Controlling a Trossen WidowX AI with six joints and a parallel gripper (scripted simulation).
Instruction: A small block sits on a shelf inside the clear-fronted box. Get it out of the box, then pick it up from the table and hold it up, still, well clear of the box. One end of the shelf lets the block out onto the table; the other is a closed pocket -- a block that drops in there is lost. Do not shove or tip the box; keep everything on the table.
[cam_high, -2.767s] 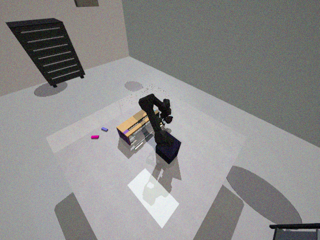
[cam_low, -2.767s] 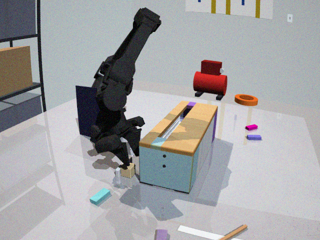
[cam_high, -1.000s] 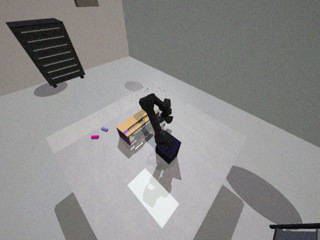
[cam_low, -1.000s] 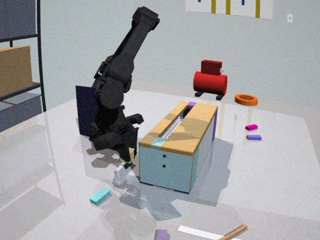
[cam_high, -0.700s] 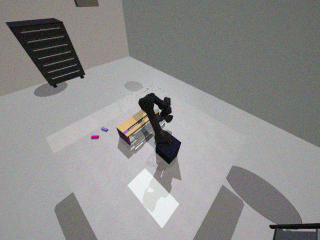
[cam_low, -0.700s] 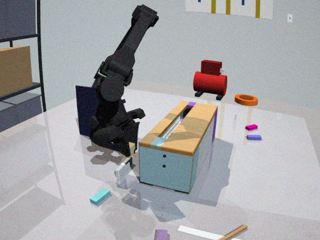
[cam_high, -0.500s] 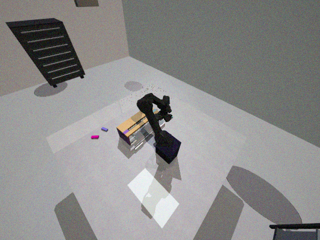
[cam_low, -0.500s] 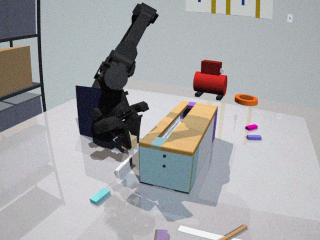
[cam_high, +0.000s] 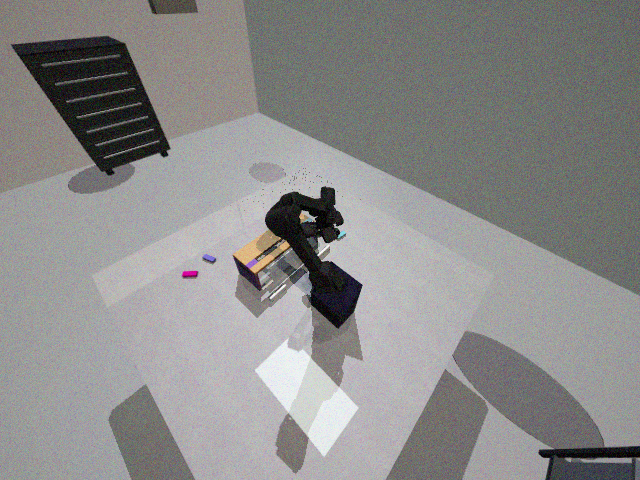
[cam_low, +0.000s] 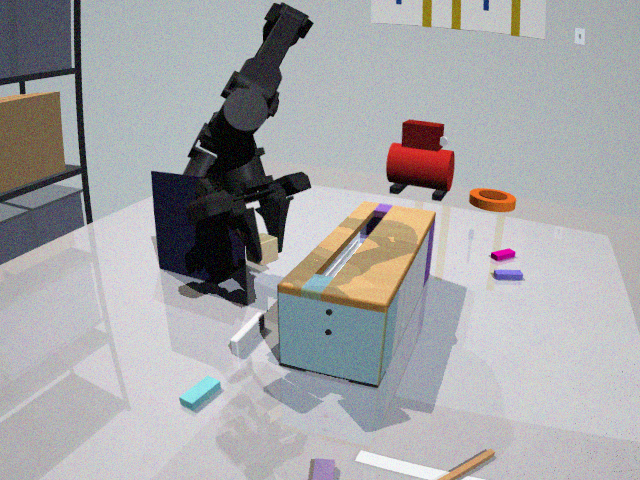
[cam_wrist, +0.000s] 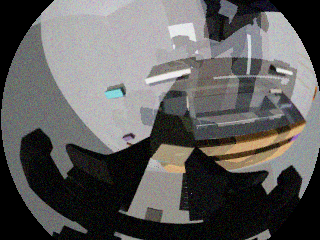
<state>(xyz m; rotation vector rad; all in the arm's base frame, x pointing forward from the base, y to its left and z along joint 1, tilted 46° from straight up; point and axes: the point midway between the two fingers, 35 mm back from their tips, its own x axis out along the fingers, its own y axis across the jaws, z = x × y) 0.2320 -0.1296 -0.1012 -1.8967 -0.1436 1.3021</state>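
Nearest the exterior camera: purple block (cam_low: 323, 469), white strip (cam_low: 398, 465) and wooden stick (cam_low: 467, 463) at the desk (cam_low: 542, 361) edge. Further in, cyan block (cam_low: 200, 392) lies flat, well apart from the box (cam_low: 356, 289).

The box stands upright on the desk, orange top with a slot running lengthwise, pale blue end facing the camera. A white bar (cam_low: 247, 334) lies just beside its near left corner.

My end effector (cam_low: 266, 246) hangs left of the box, off the desk, fingers pointing down. It is closed on the small tan block (cam_low: 269, 249), fingers part-way apart with the block pinched between them. The block is out of the box, airborne, near the box's left side, roughly level with its top. In the wrist view the block shows as a tan patch between my fingers, blurred.

My base (cam_low: 173, 227) sits behind that.

Further right: magenta block (cam_low: 503, 253) and violet block (cam_low: 508, 274) close together. Behind them, orange ring (cam_low: 492, 199) and red motor-like object (cam_low: 420, 164).
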